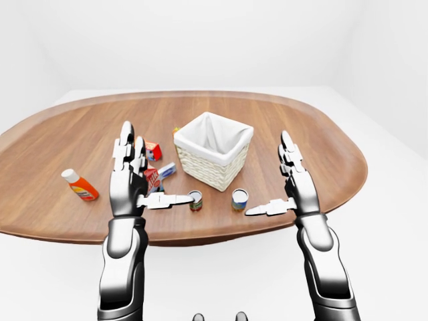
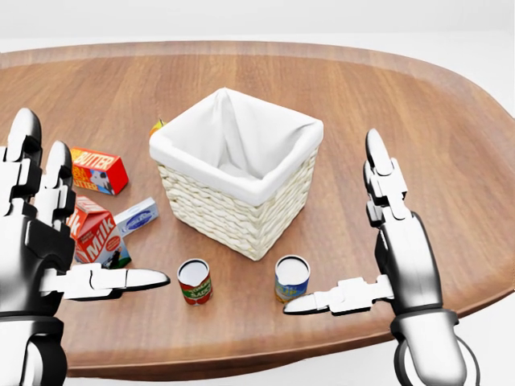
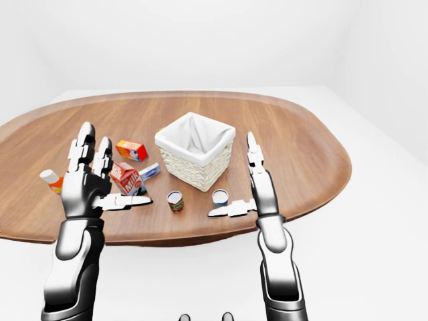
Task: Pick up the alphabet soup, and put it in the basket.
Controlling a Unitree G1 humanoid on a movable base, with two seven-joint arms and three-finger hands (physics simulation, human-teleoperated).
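I hold both hands raised over the near edge of the wooden table (image 2: 418, 104). My left hand (image 2: 40, 241) is spread wide, fingers upright and thumb pointing toward the view's middle, and it grips nothing. My right hand (image 2: 394, 241) is likewise fully open and empty, its thumb reaching left toward the cans.

The white-lined wicker basket (image 2: 241, 201) stands upright at the centre of the head view. Two cans stand upright just below it, apart from each other and from the basket. The red-labelled can (image 2: 194, 281) is on the left; the blue-and-yellow can (image 2: 291, 278) is on the right, near my right thumb tip but not touching it. The labels are too small to read, so I take the blue-and-yellow one to be the alphabet soup only tentatively.

To the left of the basket lie a butter box (image 2: 98, 170), a small blue-and-white box (image 2: 135, 215), and a milk carton (image 2: 96, 237) partly hidden by my left hand. A small orange-and-green item (image 2: 157, 127) shows behind the basket's left corner. In the left-eye view, an orange bottle (image 1: 79, 185) lies far left on the table.
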